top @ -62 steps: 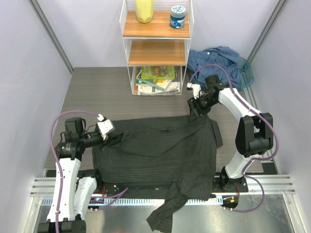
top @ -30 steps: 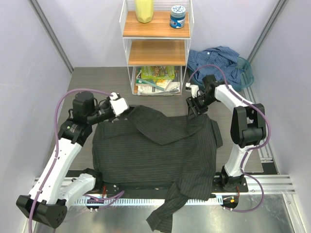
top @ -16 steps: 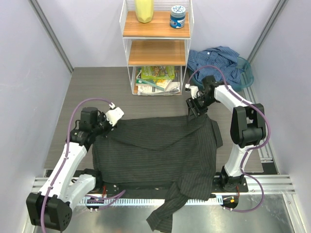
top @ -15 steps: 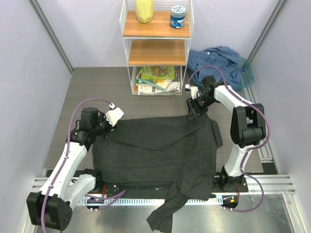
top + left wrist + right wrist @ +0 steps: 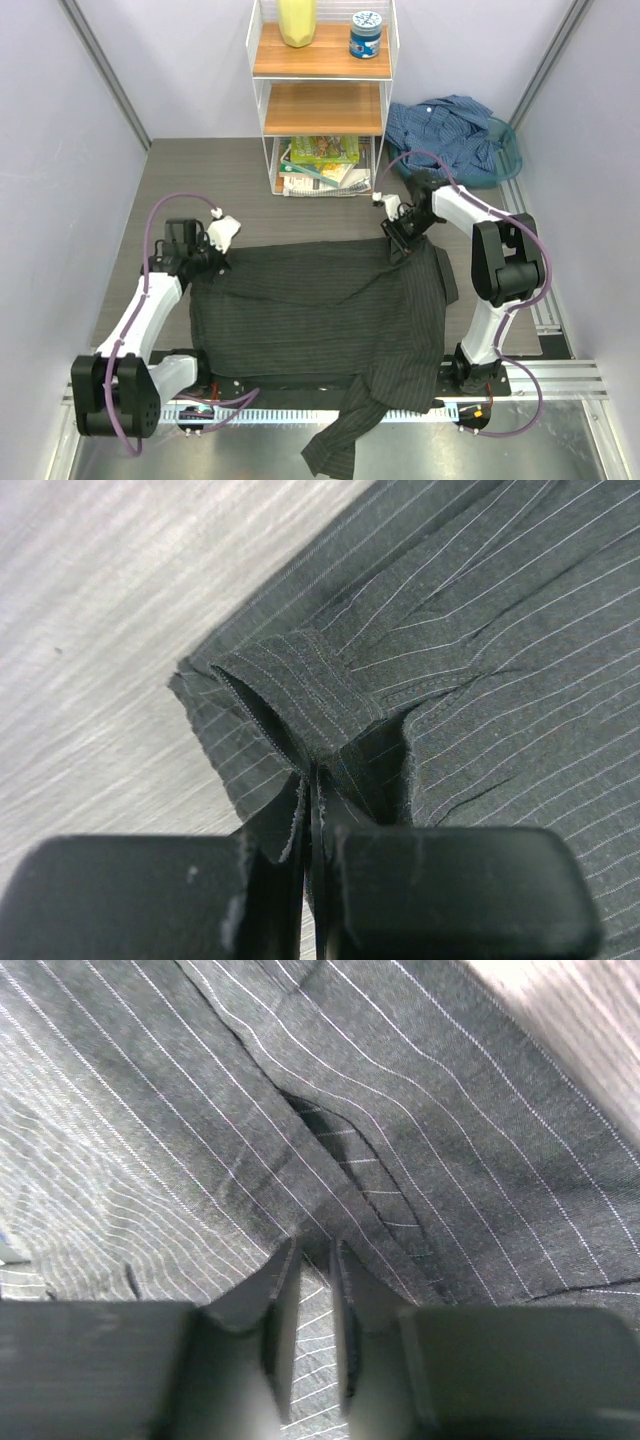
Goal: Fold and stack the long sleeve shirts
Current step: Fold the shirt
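Observation:
A dark charcoal pinstriped shirt [image 5: 320,310] lies spread flat on the table, with one sleeve [image 5: 340,440] hanging over the near edge. At the shirt's far left corner my left gripper [image 5: 213,260] is shut, and the left wrist view has its jaws [image 5: 310,780] pinching a bunched hem of striped cloth [image 5: 480,660]. My right gripper [image 5: 393,243] is pressed down on the far right corner. In the right wrist view its jaws [image 5: 312,1250] stand a narrow gap apart around a raised fold of the cloth [image 5: 400,1090]. The blue shirt [image 5: 450,125] lies crumpled at the back right.
A white wire shelf unit [image 5: 320,100] stands at the back centre with a yellow container, a blue jar and books in it. A teal basket [image 5: 507,150] sits under the blue shirt. Bare grey tabletop [image 5: 100,630] shows left of the dark shirt.
My left gripper had the far left flap lifted over the shirt and has drawn it back out and down to the left corner. My right gripper sank onto the cloth and narrowed.

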